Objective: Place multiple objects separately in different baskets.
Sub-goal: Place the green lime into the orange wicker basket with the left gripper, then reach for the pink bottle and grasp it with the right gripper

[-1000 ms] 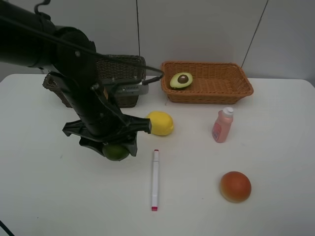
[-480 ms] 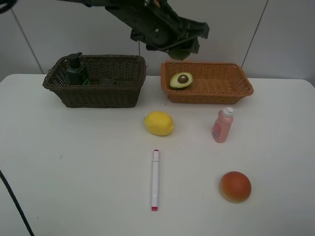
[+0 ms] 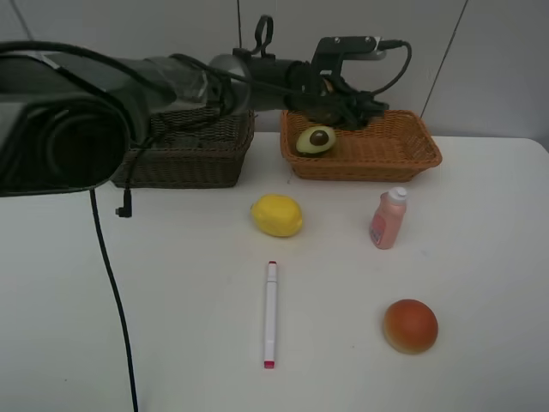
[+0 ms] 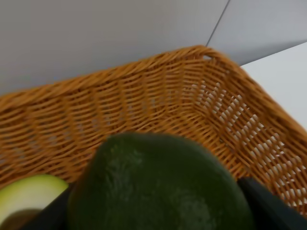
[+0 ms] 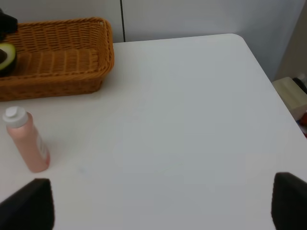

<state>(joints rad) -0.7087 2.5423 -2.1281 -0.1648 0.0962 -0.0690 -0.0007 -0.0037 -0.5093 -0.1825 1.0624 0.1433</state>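
Note:
My left gripper (image 3: 340, 108) hangs over the light orange basket (image 3: 403, 153), shut on the green lime (image 4: 158, 187), which fills the left wrist view between both fingers (image 4: 268, 206). The halved avocado (image 3: 316, 140) lies in that basket's left end. On the table are the yellow lemon (image 3: 277, 215), the pink bottle (image 3: 388, 219) standing upright, the white marker (image 3: 270, 313) and the peach (image 3: 410, 325). The dark brown basket (image 3: 193, 159) is partly hidden behind the left arm. My right gripper (image 5: 158, 206) is open over bare table at the right side, with nothing between its fingers.
The left arm and its cable stretch across the upper left of the high view, over the dark basket. The right wrist view shows the table's right edge (image 5: 268, 72) and a small thing on the floor beyond it.
The left arm has lifted the lime from the table near the lemon and carried it up and right, to above the orange basket. The dark basket is covered again.

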